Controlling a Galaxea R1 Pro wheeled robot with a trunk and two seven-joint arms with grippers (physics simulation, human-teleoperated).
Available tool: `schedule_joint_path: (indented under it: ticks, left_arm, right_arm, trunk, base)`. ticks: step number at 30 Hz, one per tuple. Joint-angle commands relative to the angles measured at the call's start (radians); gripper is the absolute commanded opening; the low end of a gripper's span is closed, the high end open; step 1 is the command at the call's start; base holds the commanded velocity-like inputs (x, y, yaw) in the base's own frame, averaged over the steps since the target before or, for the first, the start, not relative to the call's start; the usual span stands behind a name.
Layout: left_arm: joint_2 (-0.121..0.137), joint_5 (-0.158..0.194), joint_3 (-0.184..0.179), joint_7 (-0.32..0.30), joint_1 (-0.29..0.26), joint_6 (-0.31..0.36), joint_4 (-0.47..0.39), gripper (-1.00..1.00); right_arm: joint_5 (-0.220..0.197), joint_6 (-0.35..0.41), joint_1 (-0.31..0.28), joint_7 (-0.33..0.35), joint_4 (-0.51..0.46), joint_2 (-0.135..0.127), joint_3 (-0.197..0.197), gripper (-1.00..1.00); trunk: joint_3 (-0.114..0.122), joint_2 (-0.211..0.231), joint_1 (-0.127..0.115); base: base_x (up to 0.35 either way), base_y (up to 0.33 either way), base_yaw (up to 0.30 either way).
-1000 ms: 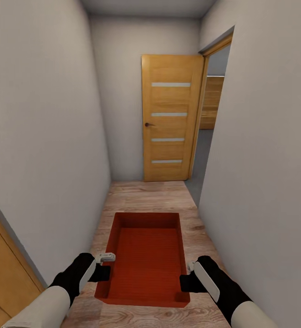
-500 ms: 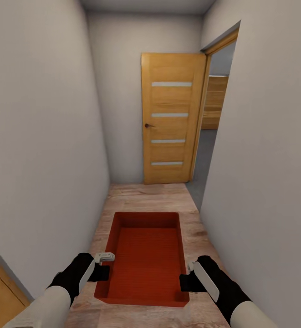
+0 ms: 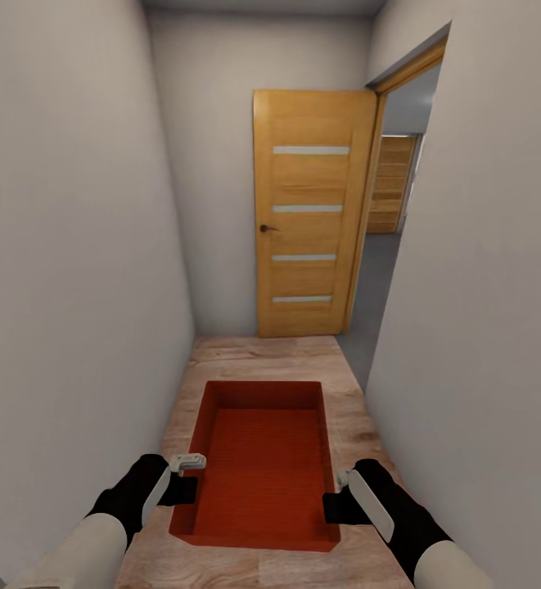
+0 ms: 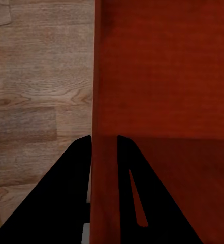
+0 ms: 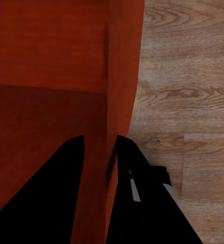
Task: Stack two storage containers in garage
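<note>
Bin [image 3: 260, 462], red-orange with no lid, is held up over the wood floor [image 3: 262, 356] in a narrow hallway. The left claw [image 3: 185, 489] pinches its left wall, and the right claw [image 3: 334, 507] pinches its right wall. Far ahead a wooden door [image 3: 309, 214] stands open.

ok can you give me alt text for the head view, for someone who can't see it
Seen from the robot's head, a red-orange storage container is held by its side walls between the left gripper and right gripper, over the wood-plank floor of a narrow pale-walled corridor. Ahead stands an open wooden door, beside a doorway onto grey flooring.
</note>
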Motion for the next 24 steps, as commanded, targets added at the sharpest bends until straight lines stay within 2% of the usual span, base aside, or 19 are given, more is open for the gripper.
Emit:
schedule_joint_path:
  ticks: [1,13,18,24]
  left_arm:
    - [-0.001,-0.005,0.014,-0.009,0.000,0.006,0.000,-1.00]
    - [-0.001,-0.005,0.014,-0.009,0.000,0.006,0.000,-1.00]
    - [-0.001,-0.005,0.014,-0.009,0.000,0.006,0.000,-1.00]
    - [-0.001,-0.005,0.014,-0.009,0.000,0.006,0.000,-1.00]
  right_arm:
    - [-0.002,0.000,-0.001,-0.006,-0.003,-0.001,0.000,-1.00]
    - [-0.002,0.000,-0.001,-0.008,-0.003,-0.001,0.000,-1.00]
    - [-0.002,0.000,-0.001,-0.008,-0.003,-0.001,0.001,-1.00]
    - [-0.002,0.000,-0.001,-0.008,-0.003,-0.001,0.000,-1.00]
  trunk:
    - [-0.001,-0.001,0.001]
    - [-0.001,-0.001,0.001]
    - [-0.004,-0.001,0.001]
    - [-0.008,-0.001,0.001]
  base:
    - [0.334,0.000,0.000]
    - [0.333,0.000,0.001]
    - [0.305,0.000,0.099]
    - [0.141,0.000,0.098]
